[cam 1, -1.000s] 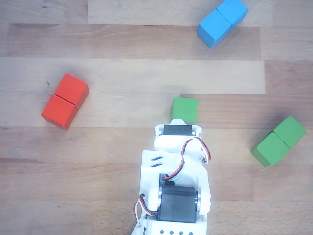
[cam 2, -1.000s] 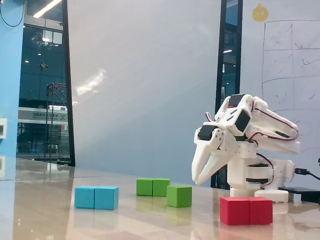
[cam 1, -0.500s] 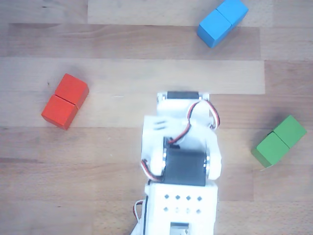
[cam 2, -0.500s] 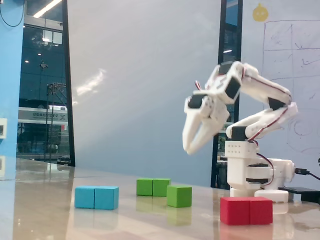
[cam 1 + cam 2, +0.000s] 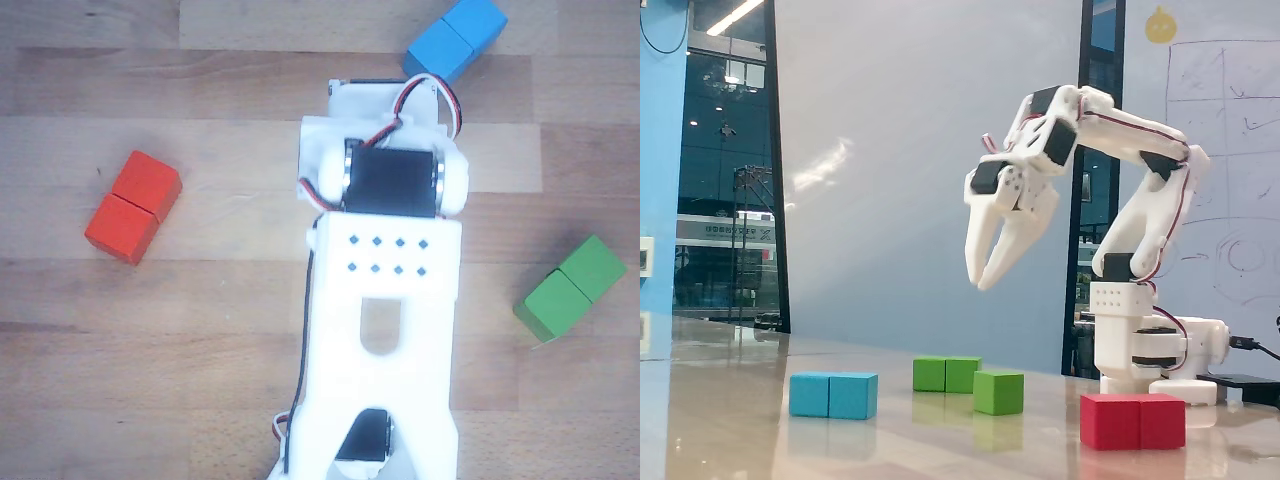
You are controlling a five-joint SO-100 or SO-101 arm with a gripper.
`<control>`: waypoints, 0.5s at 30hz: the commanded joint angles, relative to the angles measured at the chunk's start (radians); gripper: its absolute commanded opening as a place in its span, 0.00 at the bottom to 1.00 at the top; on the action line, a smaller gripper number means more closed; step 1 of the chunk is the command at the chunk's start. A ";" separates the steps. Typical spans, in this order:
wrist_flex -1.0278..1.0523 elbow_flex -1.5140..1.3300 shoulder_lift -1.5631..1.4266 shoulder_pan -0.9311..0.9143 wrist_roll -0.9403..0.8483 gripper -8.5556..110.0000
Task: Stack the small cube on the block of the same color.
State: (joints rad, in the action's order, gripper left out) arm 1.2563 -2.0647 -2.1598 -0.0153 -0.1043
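Hanging shut high above the small cube (image 5: 998, 391), the jaws (image 5: 984, 280) seem clear of the block (image 5: 946, 374).

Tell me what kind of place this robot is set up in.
Probably an office or lab meeting room: a whiteboard with sketches behind the arm, tall glass walls looking onto other interiors, and a wooden table with coloured blocks.

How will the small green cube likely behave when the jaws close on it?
The small green cube looks rigid with flat faces, so it probably grips squarely and won't roll. Its glossy paint may be slightly slippery. Sitting low and square on the table, it seems unlikely to tip.
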 commanded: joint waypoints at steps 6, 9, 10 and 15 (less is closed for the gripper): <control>0.138 0.156 0.183 0.000 0.006 0.07; 0.178 0.156 0.227 0.000 0.006 0.07; 0.187 0.156 0.241 -0.002 0.006 0.07; 0.202 0.155 0.302 -0.003 0.006 0.07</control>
State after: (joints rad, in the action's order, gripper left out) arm 1.4450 -2.0049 -1.8623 -0.0153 -0.1043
